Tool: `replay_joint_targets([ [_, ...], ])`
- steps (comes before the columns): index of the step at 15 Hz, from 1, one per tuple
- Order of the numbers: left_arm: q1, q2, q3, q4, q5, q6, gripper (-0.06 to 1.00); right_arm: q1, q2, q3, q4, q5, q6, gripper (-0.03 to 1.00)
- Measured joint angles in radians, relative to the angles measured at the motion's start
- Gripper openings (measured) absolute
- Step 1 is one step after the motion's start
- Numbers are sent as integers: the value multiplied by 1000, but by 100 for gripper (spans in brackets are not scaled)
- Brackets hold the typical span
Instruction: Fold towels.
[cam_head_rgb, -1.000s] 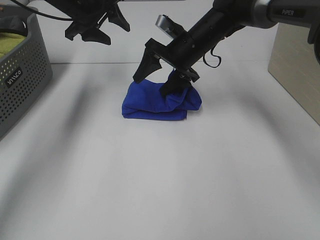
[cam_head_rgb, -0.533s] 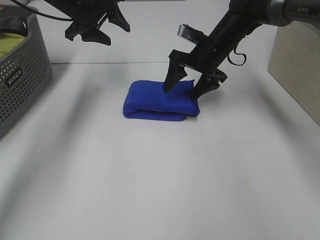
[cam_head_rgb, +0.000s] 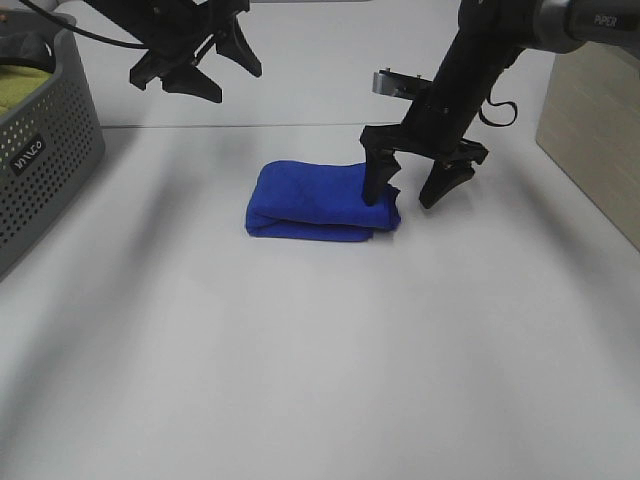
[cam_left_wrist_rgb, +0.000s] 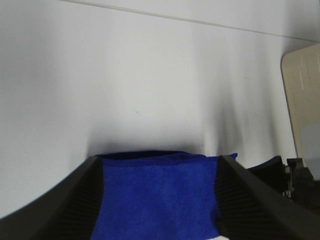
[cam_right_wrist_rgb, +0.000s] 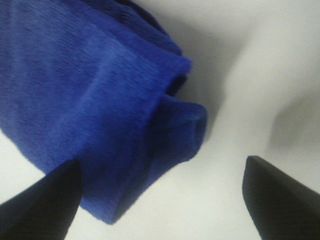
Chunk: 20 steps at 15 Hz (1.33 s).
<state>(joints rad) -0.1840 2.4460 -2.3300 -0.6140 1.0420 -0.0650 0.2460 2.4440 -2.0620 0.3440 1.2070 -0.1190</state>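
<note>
Right gripper (cam_head_rgb: 412, 193) is standing with its jaws spread wide and holding nothing, one fingertip (cam_head_rgb: 374, 189) pressing on or just at the right end of the towel (cam_head_rgb: 318, 200) and the other hanging clear of it over the bare table (cam_head_rgb: 320, 380). The towel is lying folded into a compact, layered royal-blue bundle on the far middle of the table, its rolled end showing in the right wrist view (cam_right_wrist_rgb: 100, 110). Left gripper (cam_head_rgb: 190, 55) is hovering high and well apart from the cloth, toward the far left, its jaws likewise apart and empty; its wrist view is looking down on the towel (cam_left_wrist_rgb: 157, 200) between the two fingers.

By the look of the bundle, the folding is judged to be nearly or wholly complete, and the step in hand appears to be tidying or releasing the right end. The next move is likely calling for either a lift clear of the cloth without dragging the top layer, or a light press to flatten the bulging end.

Around the towel, the table is plain white and uncluttered. A grey perforated basket (cam_head_rgb: 40, 150) holding a yellow-green cloth (cam_head_rgb: 22, 88) is sitting at the left edge, and a beige panel (cam_head_rgb: 595, 130) is standing at the right.
</note>
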Motion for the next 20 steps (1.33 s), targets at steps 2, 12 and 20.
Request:
replay_joint_targets([
  [2,0,0,0,1,67,13,62,0,0,0,-58,2,31,84],
  [12,-33,-303,5,384,170,43,62,2,-408,165,-155,4,110,84],
  [20,-69,-831,642,556,171,4,62,2,-1044,758,-174,7,109,84],
])
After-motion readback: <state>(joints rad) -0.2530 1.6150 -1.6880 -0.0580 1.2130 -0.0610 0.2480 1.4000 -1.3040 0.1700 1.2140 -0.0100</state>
